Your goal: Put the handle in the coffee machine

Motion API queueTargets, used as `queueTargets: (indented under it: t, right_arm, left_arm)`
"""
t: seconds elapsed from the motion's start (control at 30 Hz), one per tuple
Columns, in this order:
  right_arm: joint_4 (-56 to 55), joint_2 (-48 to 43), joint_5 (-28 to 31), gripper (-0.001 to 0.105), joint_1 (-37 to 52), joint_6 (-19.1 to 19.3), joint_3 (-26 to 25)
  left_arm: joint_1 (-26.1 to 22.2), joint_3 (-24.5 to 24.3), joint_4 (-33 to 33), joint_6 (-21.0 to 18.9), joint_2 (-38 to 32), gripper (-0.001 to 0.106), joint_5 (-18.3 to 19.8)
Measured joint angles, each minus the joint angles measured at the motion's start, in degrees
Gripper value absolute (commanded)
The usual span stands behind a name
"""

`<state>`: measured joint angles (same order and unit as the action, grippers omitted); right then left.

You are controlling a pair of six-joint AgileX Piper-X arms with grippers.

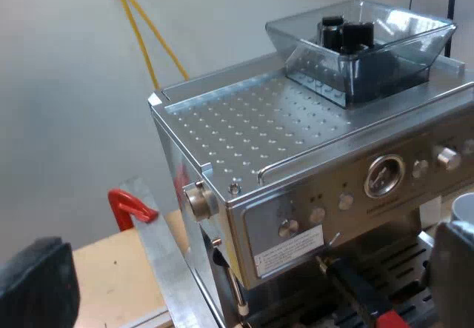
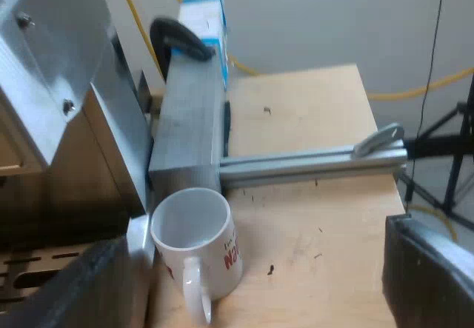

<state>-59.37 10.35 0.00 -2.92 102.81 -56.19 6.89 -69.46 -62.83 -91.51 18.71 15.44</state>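
Note:
The espresso machine [image 1: 311,158] stands below my left gripper [image 1: 248,276], its bean hopper [image 1: 363,47] on top and a round gauge [image 1: 384,175] on the front panel. The holder's dark handle [image 1: 355,283] juts out from under that panel, and its red end [image 1: 390,318] shows. My left gripper is open, clear of the handle, with nothing between its fingers [image 1: 37,283]. A white mug [image 2: 196,239] with red lettering stands upright on the wooden table beside the machine's base. My right gripper [image 2: 252,291] hangs open above it and holds nothing.
An aluminium frame [image 2: 311,161] is fixed to the wooden table [image 2: 311,113] by a black clamp [image 2: 181,38], with a blue and white box [image 2: 204,13] behind it. A red clamp [image 1: 133,206] grips an aluminium bar [image 1: 163,261] beside the machine. Yellow cables run along the wall.

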Motion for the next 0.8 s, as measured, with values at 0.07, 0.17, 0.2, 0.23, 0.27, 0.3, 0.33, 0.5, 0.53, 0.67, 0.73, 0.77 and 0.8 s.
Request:
queueTargets:
  t: [0.07,0.17,0.2,0.23,0.27,0.3,0.33,0.5,0.53,0.67,0.73,0.77,0.8]
  right_arm:
    - [0.0,-3.0,0.0,0.071,0.0,0.1,0.9]
    - [-0.2,-7.3,0.0,0.071,0.0,0.1,2.0]
    - [-0.2,-8.3,0.0,0.071,0.0,0.1,2.1]
    - [-0.2,-9.8,0.6,0.071,0.0,0.1,2.3]
    - [-0.2,-10.6,1.6,0.071,0.0,0.1,2.5]
    - [-0.2,-10.8,2.0,0.071,0.0,0.1,2.6]
    - [-0.2,-10.9,2.8,0.071,0.0,0.1,2.7]
    - [-2.4,-10.8,4.6,0.071,0.0,0.2,2.8]
    - [-2.8,-10.8,4.6,0.071,0.0,0.2,2.8]
    - [-4.1,-10.8,4.9,0.071,0.0,0.2,3.9]
    - [-5.2,-10.8,4.9,0.071,0.0,0.2,3.9]
    - [-5.6,-10.8,4.9,0.071,0.0,0.2,3.9]
    - [-6.0,-10.8,5.0,0.071,0.0,0.2,3.9]
  left_arm:
    - [0.0,1.7,0.1,0.5,-2.5,0.098,0.0]
    - [0.0,4.8,-0.1,1.2,-6.2,0.098,-0.1]
    - [0.0,5.6,-0.1,1.7,-6.7,0.098,-0.1]
    - [0.0,6.9,-0.1,2.4,-8.3,0.098,-0.1]
    - [0.0,8.1,-0.1,3.0,-9.8,0.098,-0.1]
    - [0.0,8.6,-0.1,3.2,-10.5,0.098,-0.1]
    - [0.0,9.6,-0.1,3.3,-11.7,0.098,-0.1]
    - [-0.2,13.7,-0.1,3.5,-17.1,0.098,-0.1]
    - [-0.4,14.6,-0.1,3.5,-18.4,0.098,-0.1]
    - [-1.2,16.5,-0.1,3.5,-19.4,0.098,0.4]
    - [-1.7,17.2,-0.1,3.5,-19.4,0.098,0.4]
    - [-2.1,17.7,-0.1,3.5,-19.4,0.098,0.4]
    - [-2.1,17.8,-0.1,3.5,-19.4,0.098,0.4]
